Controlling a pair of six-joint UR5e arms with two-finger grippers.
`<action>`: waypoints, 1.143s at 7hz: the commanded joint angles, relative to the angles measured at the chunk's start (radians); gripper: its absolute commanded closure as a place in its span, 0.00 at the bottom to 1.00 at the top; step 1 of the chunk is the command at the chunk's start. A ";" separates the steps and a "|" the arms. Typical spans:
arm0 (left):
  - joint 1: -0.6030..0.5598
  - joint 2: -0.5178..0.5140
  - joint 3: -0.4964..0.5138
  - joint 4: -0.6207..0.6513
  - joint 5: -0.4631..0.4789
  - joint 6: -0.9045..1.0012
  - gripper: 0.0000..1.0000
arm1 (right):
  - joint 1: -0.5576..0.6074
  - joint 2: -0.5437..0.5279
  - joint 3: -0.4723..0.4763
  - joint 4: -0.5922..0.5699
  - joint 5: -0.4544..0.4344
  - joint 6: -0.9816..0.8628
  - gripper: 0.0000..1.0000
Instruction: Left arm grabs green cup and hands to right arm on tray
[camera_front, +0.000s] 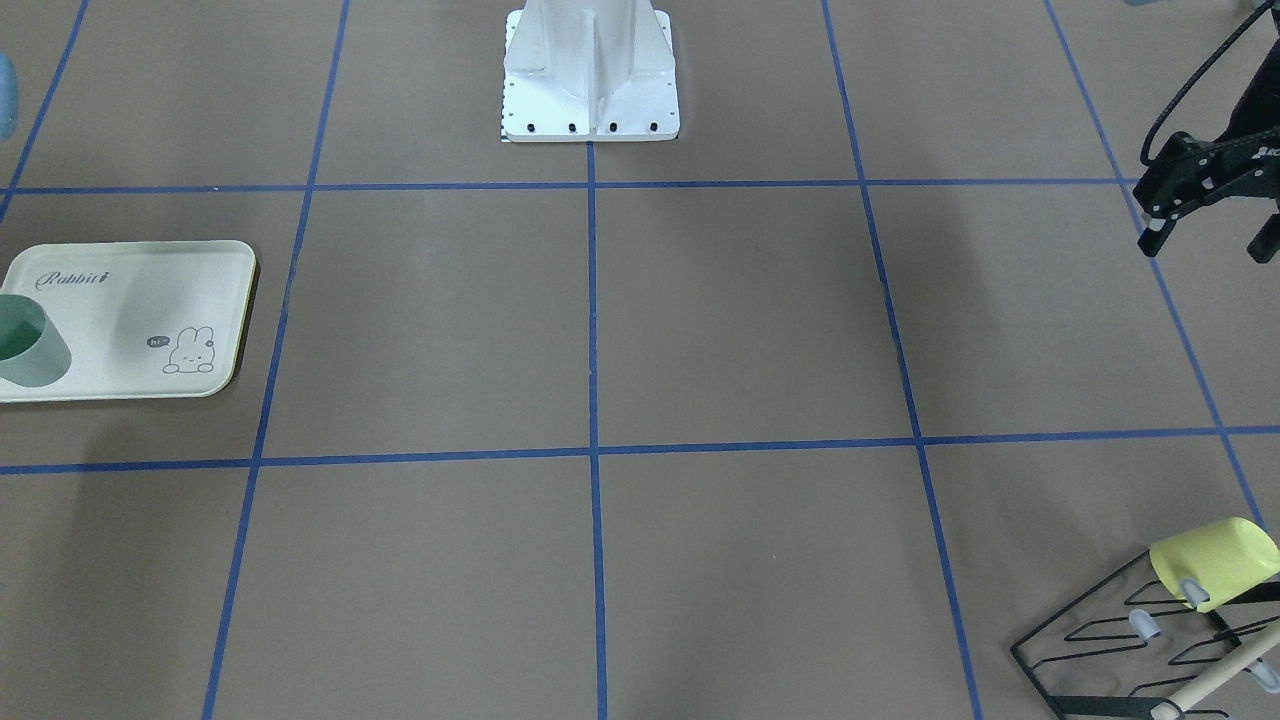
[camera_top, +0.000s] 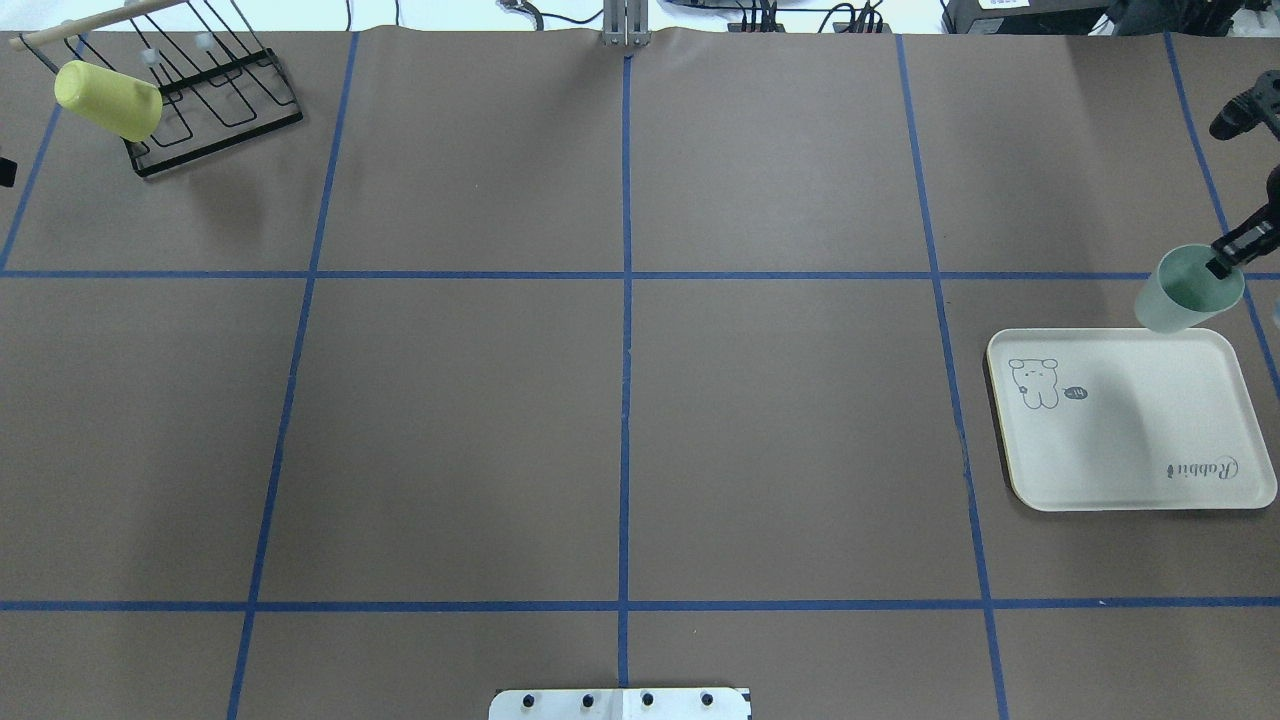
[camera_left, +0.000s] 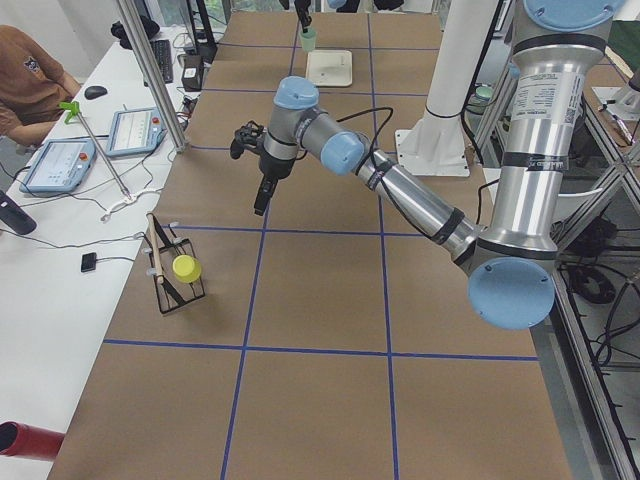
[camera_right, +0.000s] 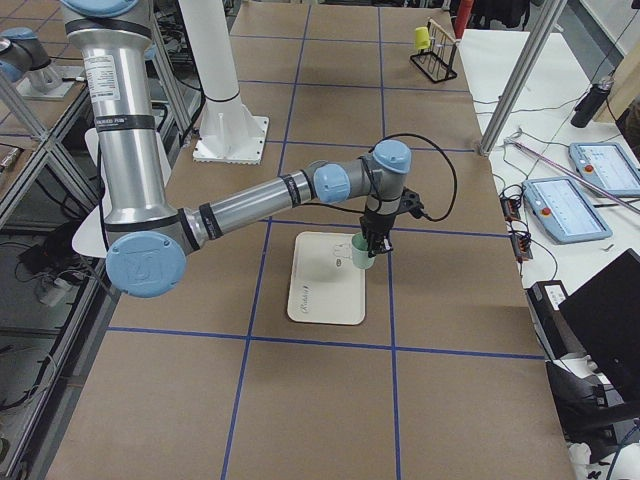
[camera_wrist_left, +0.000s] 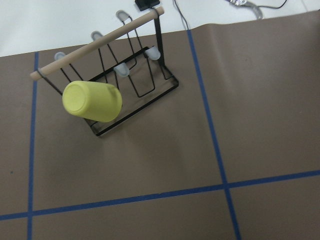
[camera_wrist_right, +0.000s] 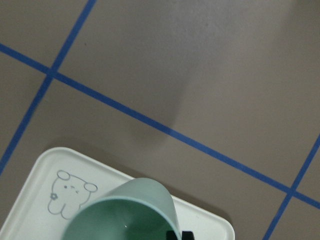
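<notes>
The green cup hangs in my right gripper, which is shut on its rim with one finger inside. It is tilted over the far corner of the tray; I cannot tell whether its base touches. The front view shows the cup at the tray's left end. The right wrist view shows the cup beside the tray's bunny. My left gripper is open and empty, high above the table near the rack, far from the cup.
A black wire rack with a wooden bar holds a yellow cup at the far left corner; both show in the left wrist view, the yellow cup on the rack. The robot's white base stands at the near middle edge.
</notes>
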 joint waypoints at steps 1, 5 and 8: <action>-0.002 0.019 0.006 0.001 -0.002 0.012 0.00 | -0.050 -0.068 -0.007 0.064 0.048 0.000 1.00; -0.002 0.020 0.011 0.001 -0.002 0.012 0.00 | -0.116 -0.071 -0.027 0.064 0.048 -0.009 1.00; -0.002 0.020 0.011 0.001 -0.002 0.010 0.00 | -0.142 -0.070 -0.050 0.064 0.048 -0.013 0.95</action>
